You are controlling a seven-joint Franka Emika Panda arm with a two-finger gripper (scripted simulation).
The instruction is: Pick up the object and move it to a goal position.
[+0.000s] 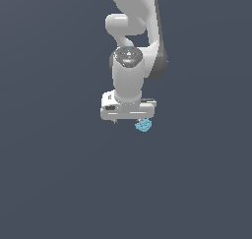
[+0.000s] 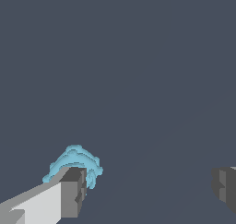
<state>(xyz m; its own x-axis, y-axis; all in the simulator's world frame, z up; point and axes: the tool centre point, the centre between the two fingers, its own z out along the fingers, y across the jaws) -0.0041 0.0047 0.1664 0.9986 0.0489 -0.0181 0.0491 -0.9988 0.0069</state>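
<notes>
The object (image 1: 143, 126) is a tiny light-blue lumpy thing, just under the white gripper's end toward the exterior view's right. In the wrist view the object (image 2: 76, 162) lies right at the tip of one grey finger (image 2: 73, 193), which hides part of it. The other finger (image 2: 225, 187) stands far off, with a wide bare gap between the two. My gripper (image 1: 129, 121) (image 2: 150, 188) is open and holds nothing. Whether the near finger touches the object I cannot tell.
Only a plain dark grey surface (image 1: 59, 184) shows around the arm. The white arm (image 1: 130, 46) rises toward the top of the exterior view.
</notes>
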